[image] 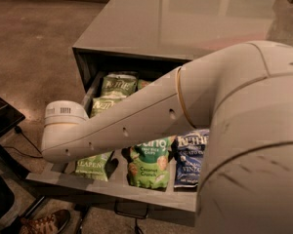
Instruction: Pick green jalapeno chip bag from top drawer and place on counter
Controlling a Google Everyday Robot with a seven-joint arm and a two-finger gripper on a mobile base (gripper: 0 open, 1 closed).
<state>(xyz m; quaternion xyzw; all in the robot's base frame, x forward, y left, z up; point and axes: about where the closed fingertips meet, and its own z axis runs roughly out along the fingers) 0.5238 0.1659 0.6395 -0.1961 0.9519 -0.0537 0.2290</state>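
The top drawer [112, 188] is pulled open under the counter [185, 18]. Its left lane holds three light-green jalapeno chip bags: one at the back [118, 84], one behind my arm [103, 104] and one at the front [93, 165] with "JALAPENO" showing. My big white arm [136, 118] crosses over the drawer from right to left and ends in a round joint [62, 115] above the left lane. My gripper is hidden behind the arm and does not show.
A deeper-green dang bag [149, 162] lies in the middle lane and a blue Kettle bag [190, 157] in the right lane. A dark pull [132, 212] hangs on the drawer front. A black stand [2, 118] and a brown shoe [44, 223] are on the floor at left.
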